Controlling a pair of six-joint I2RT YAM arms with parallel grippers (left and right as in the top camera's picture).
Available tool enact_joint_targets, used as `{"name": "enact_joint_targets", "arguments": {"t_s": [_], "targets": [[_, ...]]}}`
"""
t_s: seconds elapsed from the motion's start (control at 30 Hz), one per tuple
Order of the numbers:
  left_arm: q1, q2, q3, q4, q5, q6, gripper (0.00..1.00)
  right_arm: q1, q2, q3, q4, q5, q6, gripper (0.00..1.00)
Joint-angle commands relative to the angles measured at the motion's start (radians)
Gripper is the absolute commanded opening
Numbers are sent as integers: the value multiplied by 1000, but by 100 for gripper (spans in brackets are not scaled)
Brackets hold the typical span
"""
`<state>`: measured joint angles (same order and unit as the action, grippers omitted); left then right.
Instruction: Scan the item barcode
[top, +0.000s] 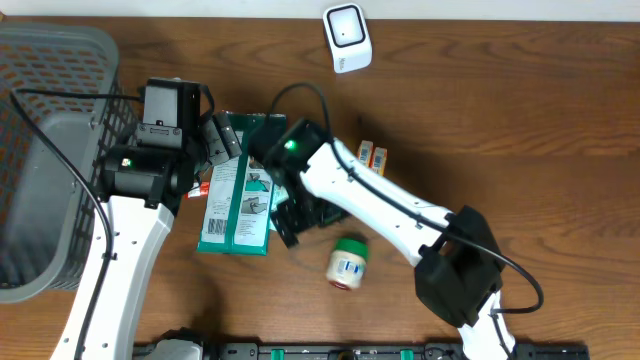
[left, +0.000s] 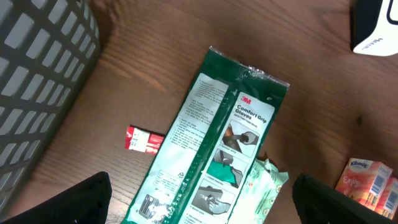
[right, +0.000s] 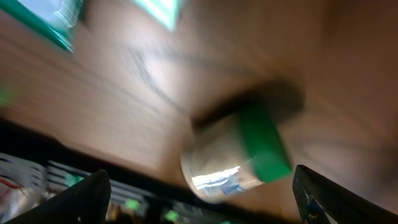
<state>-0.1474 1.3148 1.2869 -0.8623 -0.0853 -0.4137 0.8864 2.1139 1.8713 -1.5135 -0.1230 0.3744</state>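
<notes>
The white barcode scanner (top: 345, 38) stands at the table's far edge, and its corner (left: 376, 28) shows in the left wrist view. A green glove packet (top: 235, 200) (left: 217, 143) lies flat left of centre. My left gripper (top: 222, 140) (left: 199, 208) hovers open over its far end, touching nothing. A jar with a green lid (top: 347, 262) (right: 236, 155) lies on its side near the front edge. My right gripper (top: 288, 218) (right: 199, 205) is open and empty, beside the packet and left of the jar. The right wrist view is blurred by motion.
A grey basket (top: 50, 150) (left: 37, 74) fills the left side. A small red packet (top: 200, 188) (left: 144, 140) lies left of the glove packet, and a pale wipes pack (left: 264, 186) lies on its right. Orange tissue packs (top: 372, 155) (left: 367, 180) sit right of centre.
</notes>
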Motion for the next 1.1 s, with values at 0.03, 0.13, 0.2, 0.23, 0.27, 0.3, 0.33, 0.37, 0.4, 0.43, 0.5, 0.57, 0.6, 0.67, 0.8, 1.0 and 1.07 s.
{"name": "enact_joint_targets", "arguments": {"t_s": [0.03,0.13,0.2,0.23,0.27,0.3,0.33,0.37,0.4,0.43,0.5,0.57,0.6,0.67,0.8,1.0,1.07], "targets": [[2,-2,13,0,-13,16,93,17,-2,-75,-23,-2,-2,92],[2,-2,13,0,-13,16,93,24,-2,-129,-22,-2,-2,94],[2,-2,13,0,-13,16,93,26,-2,-175,-12,-2,-2,95],[2,-2,13,0,-13,16,93,26,-2,-190,-4,-1,-2,96],[2,-2,13,0,-13,16,93,26,-2,-205,10,-1,-2,96],[2,-2,13,0,-13,16,93,26,-2,-220,26,-2,-2,96],[2,-2,13,0,-13,16,93,25,-2,-229,36,-2,-2,97],[2,-2,13,0,-13,16,93,25,-2,-237,47,-1,-2,97],[2,-2,13,0,-13,16,93,24,-2,-245,57,0,-2,98],[2,-2,13,0,-13,16,93,24,-2,-249,63,2,-2,98],[2,-2,13,0,-13,16,93,24,-2,-250,67,6,-2,98],[2,-2,13,0,-13,16,93,24,-2,-250,66,27,-2,98],[2,-2,13,0,-13,16,93,25,-2,-250,64,34,-2,98],[2,-2,13,0,-13,16,93,25,-2,-250,64,36,-1,98],[2,-2,13,0,-13,16,93,25,-2,-250,65,40,51,99],[2,-2,13,0,-13,16,93,18,-2,-250,68,43,183,99],[2,-2,13,0,-13,16,93,-6,-13,-239,66,44,208,99]]}}
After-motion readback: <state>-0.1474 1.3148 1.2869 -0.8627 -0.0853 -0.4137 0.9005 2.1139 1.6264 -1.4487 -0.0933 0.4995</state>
